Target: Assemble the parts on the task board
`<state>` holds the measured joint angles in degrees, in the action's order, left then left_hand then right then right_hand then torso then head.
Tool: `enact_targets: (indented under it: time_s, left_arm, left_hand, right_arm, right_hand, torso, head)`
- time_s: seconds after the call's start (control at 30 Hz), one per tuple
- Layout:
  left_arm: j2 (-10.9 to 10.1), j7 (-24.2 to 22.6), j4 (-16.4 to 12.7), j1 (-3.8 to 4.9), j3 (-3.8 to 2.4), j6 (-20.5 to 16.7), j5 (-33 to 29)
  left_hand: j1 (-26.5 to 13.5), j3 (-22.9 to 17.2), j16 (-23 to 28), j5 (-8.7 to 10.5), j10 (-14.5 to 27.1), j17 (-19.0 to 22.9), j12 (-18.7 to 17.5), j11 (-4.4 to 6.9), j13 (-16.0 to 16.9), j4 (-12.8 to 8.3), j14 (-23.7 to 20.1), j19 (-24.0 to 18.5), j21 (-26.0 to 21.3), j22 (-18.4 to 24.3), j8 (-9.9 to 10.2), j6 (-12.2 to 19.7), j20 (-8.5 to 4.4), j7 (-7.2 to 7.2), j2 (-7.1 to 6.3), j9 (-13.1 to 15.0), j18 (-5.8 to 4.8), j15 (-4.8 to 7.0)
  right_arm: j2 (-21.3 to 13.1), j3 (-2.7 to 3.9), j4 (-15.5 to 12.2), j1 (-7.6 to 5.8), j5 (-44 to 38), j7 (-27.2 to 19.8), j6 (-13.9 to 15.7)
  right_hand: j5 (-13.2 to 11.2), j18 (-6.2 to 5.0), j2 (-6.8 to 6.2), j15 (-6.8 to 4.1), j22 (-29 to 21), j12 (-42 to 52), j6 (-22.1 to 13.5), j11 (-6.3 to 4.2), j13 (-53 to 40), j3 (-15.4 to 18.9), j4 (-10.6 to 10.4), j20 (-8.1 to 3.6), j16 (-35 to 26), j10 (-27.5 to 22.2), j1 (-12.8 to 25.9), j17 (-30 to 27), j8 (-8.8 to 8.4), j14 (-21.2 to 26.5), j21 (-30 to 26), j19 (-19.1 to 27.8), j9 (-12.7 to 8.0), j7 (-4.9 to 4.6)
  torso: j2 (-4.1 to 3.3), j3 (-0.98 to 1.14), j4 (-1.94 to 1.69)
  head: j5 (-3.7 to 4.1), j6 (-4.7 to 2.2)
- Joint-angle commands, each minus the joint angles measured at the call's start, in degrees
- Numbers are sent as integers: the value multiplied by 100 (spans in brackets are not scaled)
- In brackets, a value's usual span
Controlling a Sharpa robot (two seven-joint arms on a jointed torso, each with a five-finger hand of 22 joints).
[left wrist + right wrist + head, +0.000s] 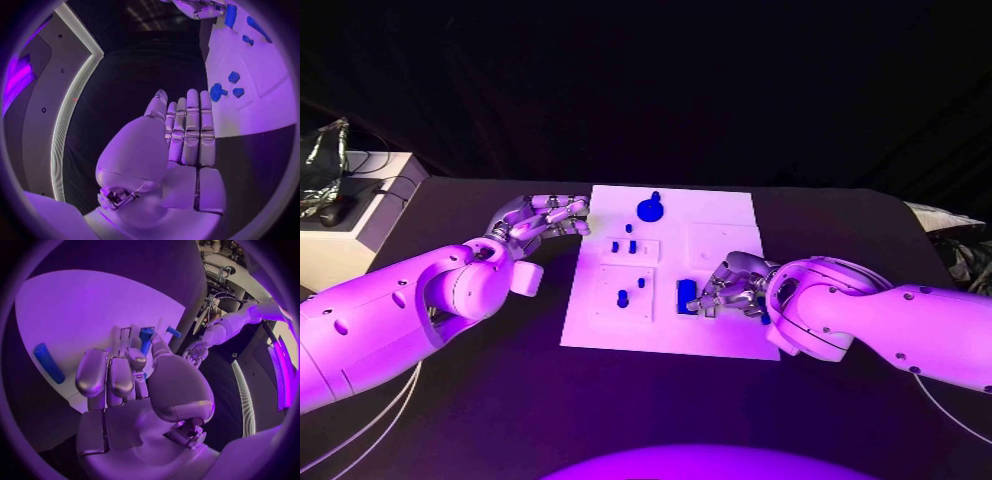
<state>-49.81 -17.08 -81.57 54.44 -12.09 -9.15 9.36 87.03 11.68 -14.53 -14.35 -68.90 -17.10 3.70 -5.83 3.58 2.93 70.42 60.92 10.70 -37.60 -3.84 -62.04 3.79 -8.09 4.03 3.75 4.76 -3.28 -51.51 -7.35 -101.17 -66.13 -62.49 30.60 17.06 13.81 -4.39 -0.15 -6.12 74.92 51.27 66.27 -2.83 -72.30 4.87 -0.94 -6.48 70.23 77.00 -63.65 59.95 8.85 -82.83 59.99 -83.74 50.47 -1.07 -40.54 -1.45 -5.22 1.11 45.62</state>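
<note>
Task board (718, 235): white plate lying flat at the middle of the black table (473, 400); bare table lies open along its left, right and near edges.
Large blue part (651, 209): rounded piece near the board's far edge, well apart from both hands.
Small blue parts (625, 246): a cluster near the board's centre, toward its left half; another small one (622, 298) lies nearer the near edge.
Blue bar (687, 292): long piece on the board's right half, just beside the right hand's fingers; whether they touch cannot be told.
Left hand (542, 217): off the board, just beside its far-left edge; in the left wrist view its fingers (190, 131) lie straight and close together, nothing in them, not touching the board.
Right hand (733, 286): over the board's right half near the near edge; fingers (106, 372) curled inward. The right wrist view shows a blue piece (145, 339) just past the fingertips; whether it is held cannot be told.
</note>
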Motion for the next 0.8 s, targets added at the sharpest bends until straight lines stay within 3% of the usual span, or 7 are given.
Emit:
enact_targets:
  time_s: [0.03,0.27,0.53,0.8]
  left_arm:
    - [7,-28,-12,-7,-4,93,8]
    - [-1,-27,-16,-7,-4,90,8]
    - [-8,-27,-19,-8,-4,91,8]
    - [-10,-25,-18,-8,-4,89,8]
  left_hand:
    - [-32,30,23,21,44,6,-7,-3,-4,11,-35,-28,10,9,10,-1,5,-25,32,-6,-43,11]
    - [-26,37,20,21,44,11,-7,-4,-4,25,-36,-25,6,28,9,-4,6,-24,40,-5,-43,10]
    - [-26,37,20,21,44,11,-7,-4,-4,25,-36,-25,6,28,9,-4,6,-24,40,-5,-43,10]
    - [-26,37,20,21,44,11,-7,-4,-4,25,-36,-25,6,28,9,-4,6,-24,40,-5,-43,10]
  right_arm:
    - [45,-1,19,20,-116,104,55]
    - [85,-1,35,41,-164,144,150]
    - [65,-1,20,47,-199,106,239]
    - [-166,26,-160,40,152,-311,422]
  right_hand:
    - [114,34,90,-17,806,24,22,-36,-9,58,128,-52,24,22,-29,7,36,-28,29,-384,-11,43]
    - [153,35,156,-18,805,18,27,-40,-9,127,214,-56,23,22,-25,10,35,-29,27,-383,-26,47]
    - [175,37,136,-19,807,19,28,-41,-10,152,226,-58,22,24,-15,9,40,-28,36,-385,-24,47]
    - [171,30,-6,-2,810,76,-3,-22,-49,153,-48,-44,47,26,115,29,9,-32,57,-388,-38,19]
  torso:
    - [5,-1,-2]
    - [4,-2,-1]
    - [1,4,3]
    - [2,3,1]
  head:
    - [-8,16]
    - [-11,9]
    - [-14,-4]
    - [10,-12]
